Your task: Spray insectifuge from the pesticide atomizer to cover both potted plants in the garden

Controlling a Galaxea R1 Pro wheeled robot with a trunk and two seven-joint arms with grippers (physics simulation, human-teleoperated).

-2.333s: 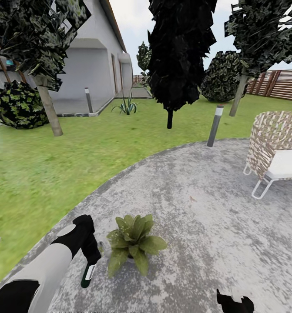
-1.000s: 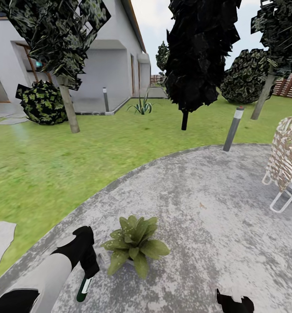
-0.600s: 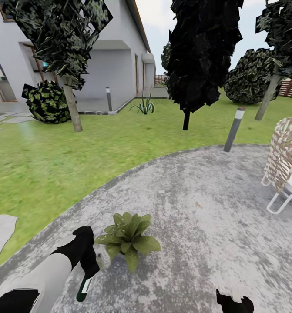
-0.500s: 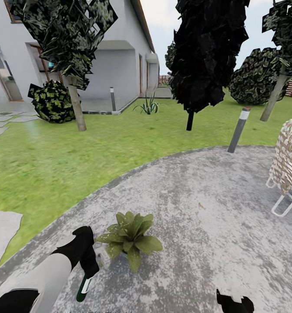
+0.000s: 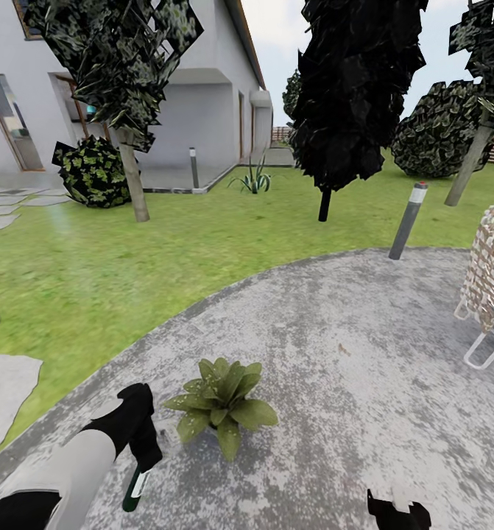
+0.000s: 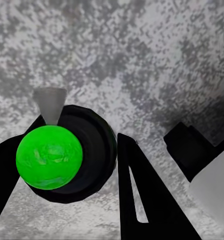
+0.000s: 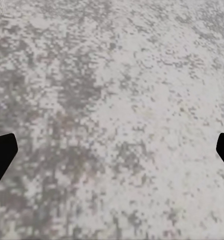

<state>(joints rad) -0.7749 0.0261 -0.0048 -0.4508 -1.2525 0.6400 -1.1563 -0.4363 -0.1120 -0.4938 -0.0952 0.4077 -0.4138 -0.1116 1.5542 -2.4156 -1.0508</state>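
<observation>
Camera view has panned, revealing stepping stones [image 5: 7,379] at left. Left gripper [image 5: 145,458] clamps the pesticide atomizer [image 5: 134,492] at lower left, beside the potted plant [image 5: 221,403] on the grey patio [image 5: 364,383]. Right gripper [image 7: 112,150] spread wide.

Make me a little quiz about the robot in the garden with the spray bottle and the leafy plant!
1. True or false: the left hand holds the pesticide atomizer.
2. The potted plant stands on: A) lawn, B) stone patio, C) wicker chair.
3. Fill in: the right hand has its fingers wide ____.

Key: 1 true; 2 B; 3 apart.
</observation>
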